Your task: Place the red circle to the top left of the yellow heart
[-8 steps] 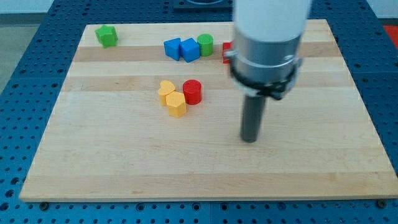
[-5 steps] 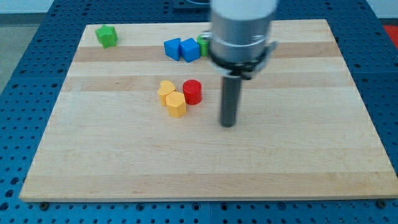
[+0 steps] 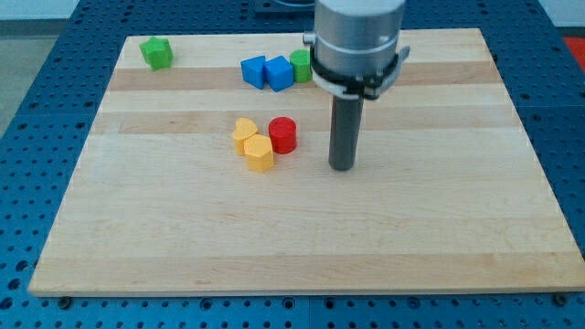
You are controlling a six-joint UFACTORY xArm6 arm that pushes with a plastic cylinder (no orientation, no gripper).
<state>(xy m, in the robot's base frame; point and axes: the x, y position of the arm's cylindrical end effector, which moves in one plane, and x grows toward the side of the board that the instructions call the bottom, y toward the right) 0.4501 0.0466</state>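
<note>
The red circle stands near the middle of the wooden board. It touches the right side of two yellow blocks: the yellow heart and a yellow hexagon just below it. My tip rests on the board to the right of the red circle and slightly lower, with a clear gap between them.
Two blue blocks and a green block sit in a row near the view's top, partly behind the arm. Another green block sits at the top left corner. A red block seen earlier is hidden behind the arm.
My tip has moved left and up the view, from the board's right middle toward the red circle. The blocks have not moved.
</note>
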